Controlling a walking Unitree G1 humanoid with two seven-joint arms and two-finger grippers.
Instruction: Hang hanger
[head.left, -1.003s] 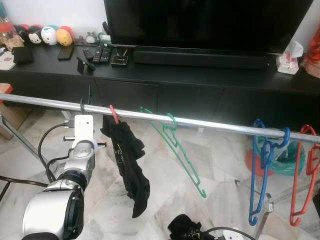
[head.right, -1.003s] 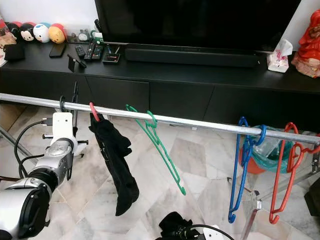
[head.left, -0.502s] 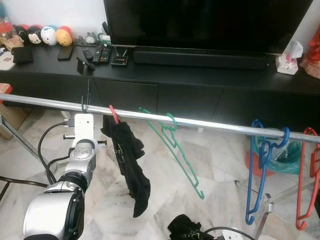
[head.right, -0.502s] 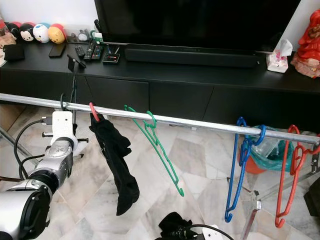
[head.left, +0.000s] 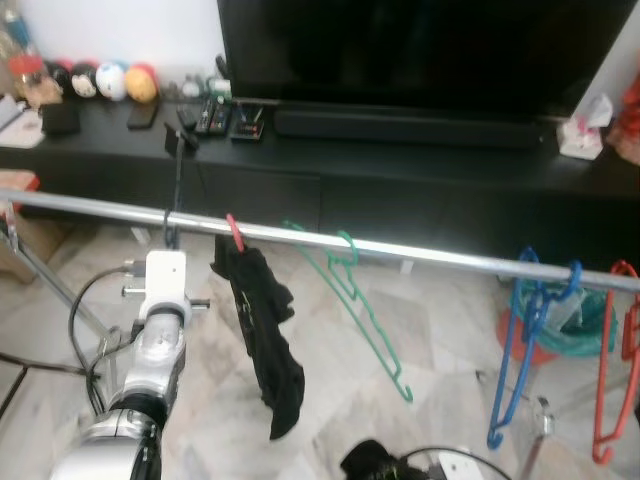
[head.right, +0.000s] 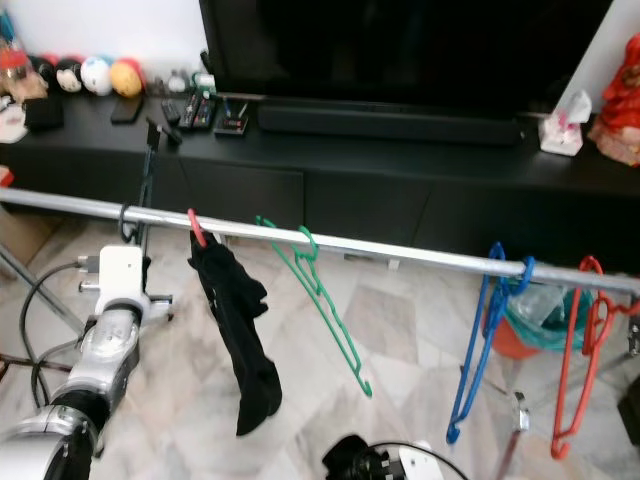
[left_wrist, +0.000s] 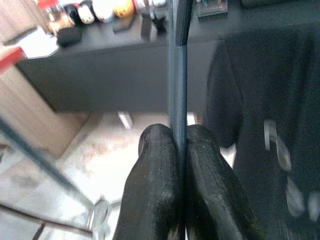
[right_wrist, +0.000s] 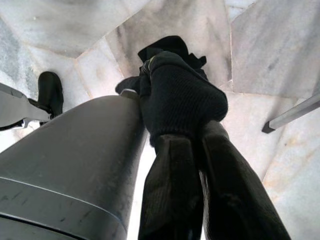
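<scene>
Right gripper (right_wrist: 192, 145), lower centre of the wrist view: jaws pinching a black cloth (right_wrist: 182, 95) above the marble floor (right_wrist: 280, 45). Left gripper (left_wrist: 179, 150), lower left of the head views, jaws pressed onto the dark hanger (left_wrist: 178, 75), whose hook (head.left: 167, 222) sits over the metal rail (head.left: 420, 255). Further along the rail: black garment (head.left: 262, 340), green hanger (head.left: 355, 300), blue hanger (head.left: 520, 350), red hanger (head.left: 615, 370). Beyond, the black TV cabinet (head.left: 400, 150).

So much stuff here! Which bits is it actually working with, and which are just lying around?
In use: dark hanger pinched in the left gripper, rail, black cloth held by the right gripper.

Lying about: green hanger, blue hanger, red hanger, remotes, toys, TV.
</scene>
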